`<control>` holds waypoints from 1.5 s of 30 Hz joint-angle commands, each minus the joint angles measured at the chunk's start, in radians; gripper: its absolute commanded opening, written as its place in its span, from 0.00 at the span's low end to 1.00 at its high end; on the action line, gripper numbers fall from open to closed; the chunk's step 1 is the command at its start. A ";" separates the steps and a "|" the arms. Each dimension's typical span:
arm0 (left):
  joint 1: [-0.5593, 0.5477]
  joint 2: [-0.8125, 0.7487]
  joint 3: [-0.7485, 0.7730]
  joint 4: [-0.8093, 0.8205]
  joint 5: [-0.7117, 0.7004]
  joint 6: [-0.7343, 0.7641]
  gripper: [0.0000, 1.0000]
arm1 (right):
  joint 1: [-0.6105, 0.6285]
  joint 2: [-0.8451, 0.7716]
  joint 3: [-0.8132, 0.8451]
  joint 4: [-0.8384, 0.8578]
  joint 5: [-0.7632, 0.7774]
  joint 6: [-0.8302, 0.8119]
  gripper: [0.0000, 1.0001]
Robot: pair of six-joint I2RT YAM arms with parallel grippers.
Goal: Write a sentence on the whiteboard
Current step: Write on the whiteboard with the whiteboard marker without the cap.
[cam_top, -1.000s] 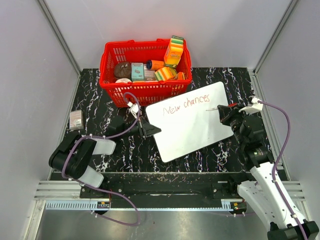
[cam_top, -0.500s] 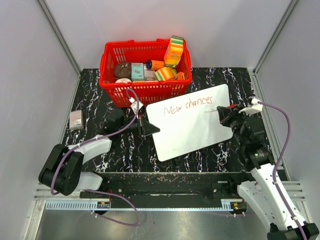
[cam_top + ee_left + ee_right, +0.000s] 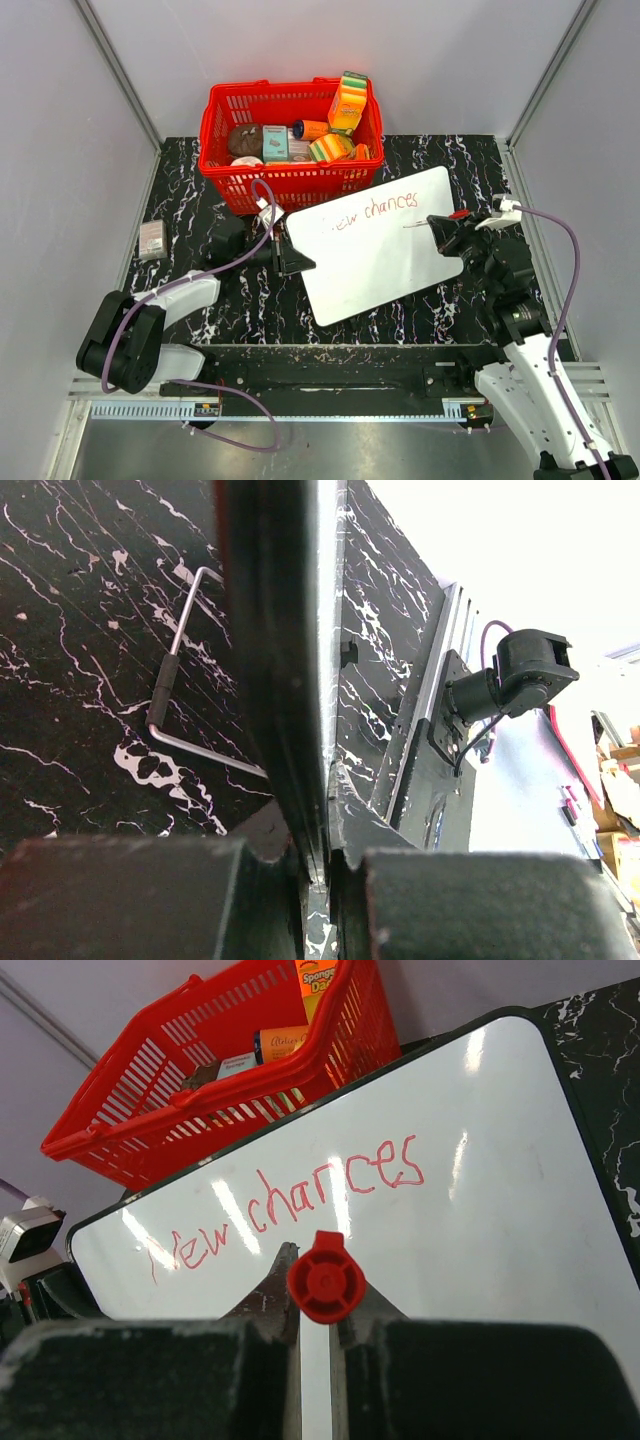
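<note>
Right wrist view: only "New chances" of the sentence (image 3: 290,1200) is written on the whiteboard (image 3: 470,1260), which is pinched at its edge over the desk (image 3: 250,300) by the left fingers (image 3: 297,263), with a red marker (image 3: 325,1276) clamped in the closed right fingers (image 3: 268,1295); more words are judged owed.

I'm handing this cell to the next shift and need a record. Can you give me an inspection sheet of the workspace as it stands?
Surface: black marbled table, white veining.
Job's things: whiteboard is held askew above the table; sentence reads "New chances" in red.
Clutter: red basket of packaged goods behind the board; small box at the left edge.
Grippers: left gripper shut on the whiteboard's left edge; right gripper shut on a red marker.
Cables: purple cable loops off each wrist.
Surroundings: grey walls; aluminium rail along the near edge.
</note>
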 commanded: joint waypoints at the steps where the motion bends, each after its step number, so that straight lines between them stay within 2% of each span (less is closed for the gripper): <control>1: 0.009 0.015 -0.031 -0.133 -0.056 0.168 0.00 | 0.002 0.018 -0.016 0.068 -0.102 -0.033 0.00; 13: 0.009 0.043 -0.019 -0.138 -0.072 0.151 0.00 | 0.004 0.084 0.013 0.133 -0.156 -0.043 0.00; 21: 0.009 0.070 -0.009 -0.131 -0.064 0.141 0.00 | 0.038 0.150 0.056 0.142 -0.127 -0.038 0.00; 24: 0.009 0.061 -0.014 -0.130 -0.067 0.141 0.00 | 0.096 0.176 0.072 0.150 -0.080 -0.053 0.00; 28: 0.009 0.051 -0.025 -0.124 -0.063 0.142 0.00 | 0.240 0.210 0.098 0.150 0.049 -0.107 0.00; 32: 0.009 0.044 -0.028 -0.124 -0.067 0.144 0.00 | 0.255 0.225 0.102 0.168 0.071 -0.107 0.00; 41: 0.009 0.044 -0.026 -0.127 -0.061 0.148 0.00 | 0.255 0.250 0.099 0.220 0.033 -0.122 0.00; 45: 0.009 0.043 -0.026 -0.124 -0.061 0.148 0.00 | 0.258 0.261 0.090 0.265 -0.055 -0.142 0.00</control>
